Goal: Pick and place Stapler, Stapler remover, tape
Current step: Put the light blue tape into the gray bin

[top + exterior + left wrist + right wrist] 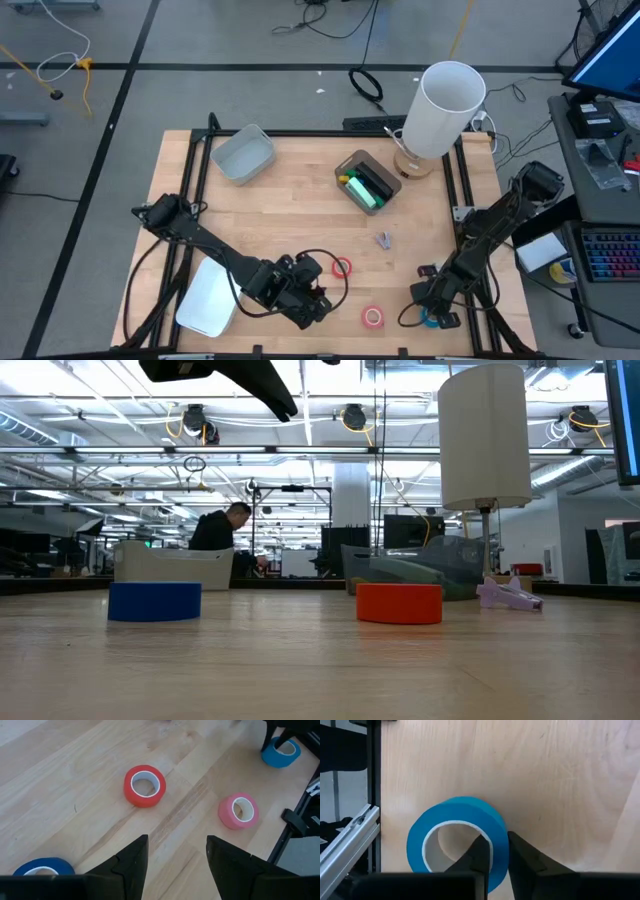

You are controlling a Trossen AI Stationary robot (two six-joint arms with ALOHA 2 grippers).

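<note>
R gripper (494, 851) clamped on blue tape roll (457, 842) wall near table edge; needed straight lift. L gripper (176, 862) parted, empty

A pale wooden table (300, 210) carries a grey bin (243, 154) at far left, a grey tray (367, 180) and a white lamp (445, 110) far right, a purple staple remover (385, 240) mid-table, and red (343, 267), pink (373, 317) and blue (433, 316) tape rolls along the near edge
</note>
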